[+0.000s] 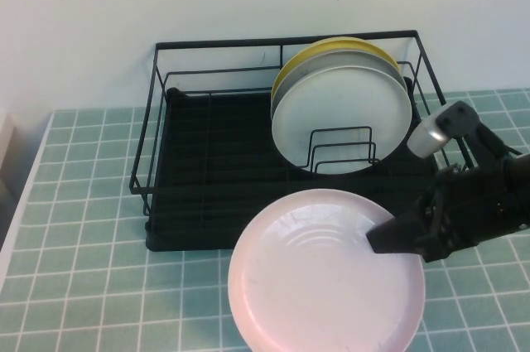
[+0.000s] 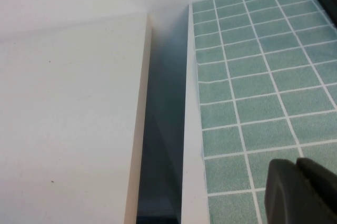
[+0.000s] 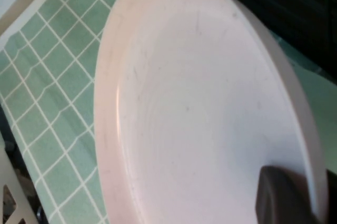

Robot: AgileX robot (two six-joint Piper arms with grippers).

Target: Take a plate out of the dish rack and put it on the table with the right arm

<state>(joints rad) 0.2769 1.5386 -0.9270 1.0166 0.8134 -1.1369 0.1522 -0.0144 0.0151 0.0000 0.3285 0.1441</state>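
Note:
The pale pink plate [image 1: 319, 277] [image 3: 195, 103] is outside the black dish rack [image 1: 207, 170], in front of the middle of the rack's near side and over the teal tiled table [image 1: 83, 228]. My right gripper [image 1: 383, 238] [image 3: 310, 195] is shut on the plate's right rim, one finger on the inner face and one behind the rim. Whether the plate touches the tiles I cannot tell. My left gripper [image 2: 297, 170] appears only in the left wrist view, shut and holding nothing, well above the tiles by the table's left edge.
Several plates stand upright in the rack's right half, a grey-white one [image 1: 344, 112] in front and a yellow one [image 1: 331, 50] behind. A white ledge [image 2: 68, 118] lies beyond a dark gap [image 2: 163, 145] at the table's left side. A white wall rises behind the rack.

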